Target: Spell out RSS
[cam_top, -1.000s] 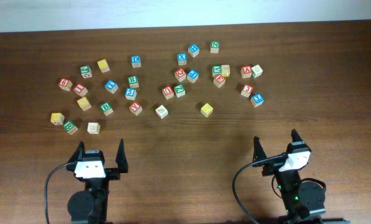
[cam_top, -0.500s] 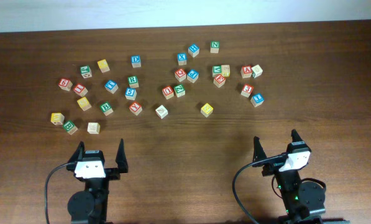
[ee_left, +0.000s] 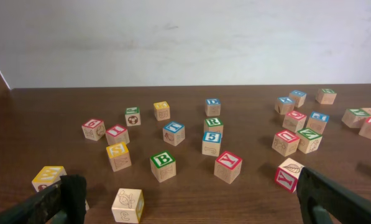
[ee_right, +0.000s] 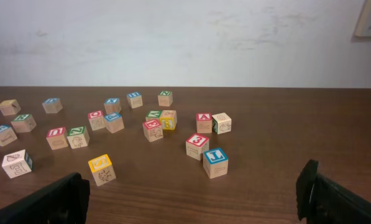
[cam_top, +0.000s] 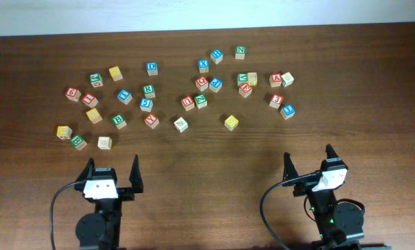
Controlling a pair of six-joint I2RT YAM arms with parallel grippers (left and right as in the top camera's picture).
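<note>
The green R cube (cam_top: 149, 90) sits in the left cluster; the left wrist view shows it (ee_left: 214, 123) behind a blue cube. One yellow S cube (cam_top: 94, 115) lies at the left and shows in the left wrist view (ee_left: 117, 150). Another yellow S cube (cam_top: 231, 122) lies near the middle and shows in the right wrist view (ee_right: 102, 165). My left gripper (cam_top: 112, 167) is open and empty near the front edge, well short of the cubes. My right gripper (cam_top: 308, 158) is open and empty at the front right.
Many other letter cubes lie scattered across the far half of the table: a green B cube (cam_top: 119, 121), a plain-faced cube (cam_top: 104, 142), a blue cube (cam_top: 288, 111), other yellow cubes (cam_top: 115, 73). A white wall (ee_left: 185, 37) rises behind the table.
</note>
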